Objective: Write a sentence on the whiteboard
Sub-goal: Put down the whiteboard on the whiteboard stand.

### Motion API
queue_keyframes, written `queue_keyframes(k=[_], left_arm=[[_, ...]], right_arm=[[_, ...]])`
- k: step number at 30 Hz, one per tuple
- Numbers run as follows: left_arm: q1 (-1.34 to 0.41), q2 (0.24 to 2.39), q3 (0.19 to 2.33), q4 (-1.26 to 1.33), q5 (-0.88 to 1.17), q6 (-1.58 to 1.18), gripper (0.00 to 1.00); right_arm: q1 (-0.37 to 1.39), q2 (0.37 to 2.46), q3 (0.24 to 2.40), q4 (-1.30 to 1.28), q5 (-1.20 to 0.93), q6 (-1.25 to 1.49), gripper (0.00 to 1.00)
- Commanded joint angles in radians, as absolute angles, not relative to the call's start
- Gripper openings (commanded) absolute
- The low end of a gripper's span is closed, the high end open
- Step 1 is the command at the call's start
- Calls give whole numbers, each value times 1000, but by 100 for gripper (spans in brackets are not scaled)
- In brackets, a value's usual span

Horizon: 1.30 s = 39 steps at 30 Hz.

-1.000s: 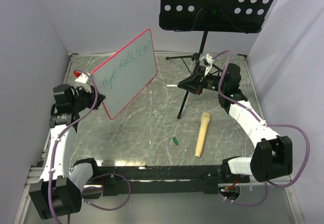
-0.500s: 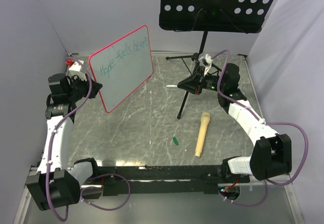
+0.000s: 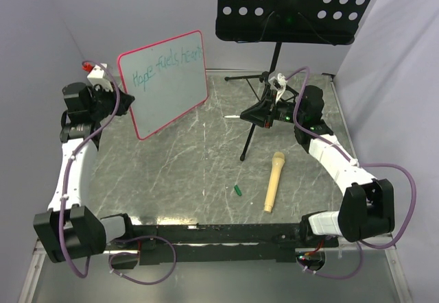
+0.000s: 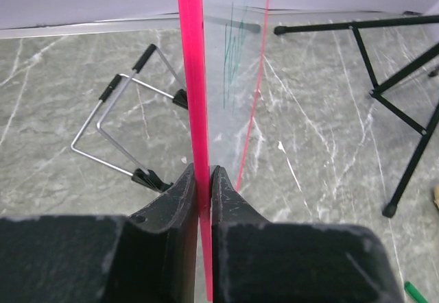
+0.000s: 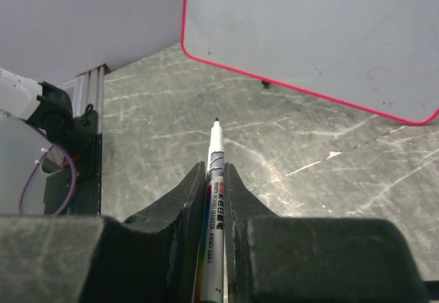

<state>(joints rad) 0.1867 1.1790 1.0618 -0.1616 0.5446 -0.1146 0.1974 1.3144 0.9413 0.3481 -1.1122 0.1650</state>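
The whiteboard (image 3: pixel 168 90), white with a pink-red frame, is held up off the table at the back left, its face turned toward the camera. The sentence (image 3: pixel 168 65) runs along its upper part in teal-green script. My left gripper (image 3: pixel 123 103) is shut on the board's left edge; in the left wrist view the red frame (image 4: pixel 191 77) runs straight up from between the fingers (image 4: pixel 203 173). My right gripper (image 3: pixel 258 116) hovers mid-right, shut on a white marker (image 5: pixel 215 153) whose uncapped tip points at the board (image 5: pixel 315 35), well apart from it.
A black perforated music stand (image 3: pixel 295 5) stands at the back right, its tripod legs (image 4: pixel 405 104) spread on the table. A tan microphone (image 3: pixel 272 182) and a small green cap (image 3: pixel 237 190) lie on the marbled surface. A wire easel (image 4: pixel 127 128) lies below the board.
My left arm has carried the whiteboard up and to the left, turning it more upright. The right arm and marker have stayed put.
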Motion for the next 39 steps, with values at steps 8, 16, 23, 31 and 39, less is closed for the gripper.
queue_keyframes(k=[8,16,23,31,39], left_arm=[[215,1281,1184,64,342,-92,1],[258,1264,1102,261,403,-112,1],[287,1304,1101,279,476,-113,1],[356,1218,942,342,514,-120,1],[416,1180,793,439,612,-107,1]], right_arm=[[190,1328,943,376,-1137,144,0],[189,1339,948,374,-1138,140,0],[190,1351,948,374,-1138,138,0],[190,1361,950,379,-1140,138,0],[189,1356,948,385,-1144,146,0]])
